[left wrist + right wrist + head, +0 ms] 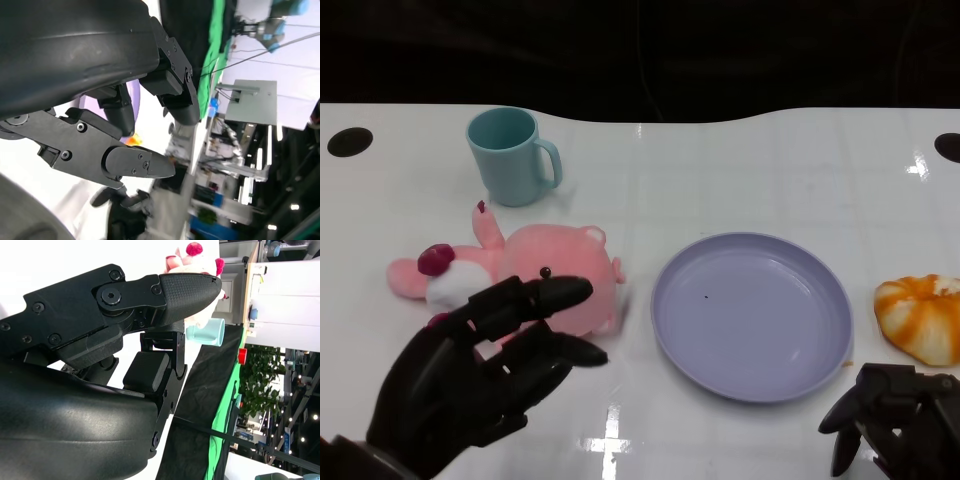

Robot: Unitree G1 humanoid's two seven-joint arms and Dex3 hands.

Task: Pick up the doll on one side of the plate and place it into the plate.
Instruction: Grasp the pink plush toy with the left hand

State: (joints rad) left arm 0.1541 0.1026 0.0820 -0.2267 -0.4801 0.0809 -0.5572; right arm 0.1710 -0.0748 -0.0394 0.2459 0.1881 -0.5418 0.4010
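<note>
**Reaching for the doll, nothing picked up yet**

Lying on its side on the white table (740,150), the soft pink plush doll (535,275) is just left of the round purple plate (752,315), which holds nothing. The left hand (485,375) hovers by the doll, fingers spread and empty. The right hand (895,415) rests with fingers curled down, holding nothing. Grabbing, lifting and placing are all left.

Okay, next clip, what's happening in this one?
The robot's left hand hovers open over the near edge of a pink doll lying left of the empty purple plate; whether its fingers touch it is unclear. The right hand idles near the plate. A blue mug and an orange bun-like item sit untouched.
</note>
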